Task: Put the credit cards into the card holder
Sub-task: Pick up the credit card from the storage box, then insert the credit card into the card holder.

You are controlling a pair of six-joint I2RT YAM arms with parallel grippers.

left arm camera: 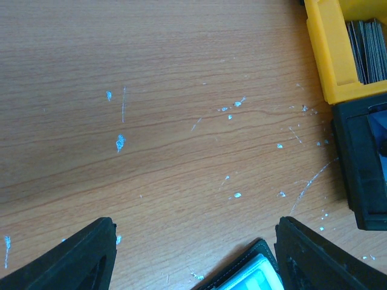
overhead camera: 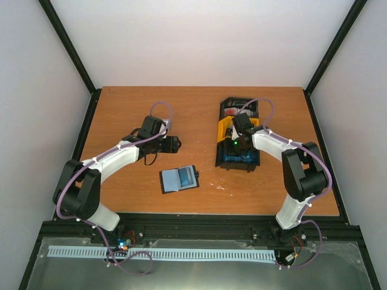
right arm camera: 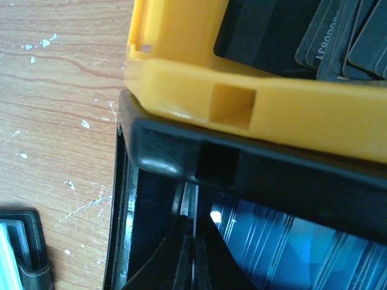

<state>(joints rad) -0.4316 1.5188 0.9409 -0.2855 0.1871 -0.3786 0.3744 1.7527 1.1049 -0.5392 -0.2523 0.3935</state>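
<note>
Pinching shut on apparent card (right arm camera: 187,202) edge in black tray (right arm camera: 163,145): R hand (right arm camera: 192,229); card holder (overhead camera: 179,179) lies to its left on desk (overhead camera: 272,193), nearer part-open L hand (left arm camera: 196,232)

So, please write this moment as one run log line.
left end effector: open, above table; right end effector: shut, inside black tray; card holder: open on table

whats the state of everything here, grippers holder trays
left gripper: open, over the table, holding nothing
right gripper: shut, down in near black tray; grip on a card unclear
card holder: lying open, light blue card in it
yellow tray: holds dark grey cards
near black tray: holds blue cards
far black tray: holds red cards
</note>
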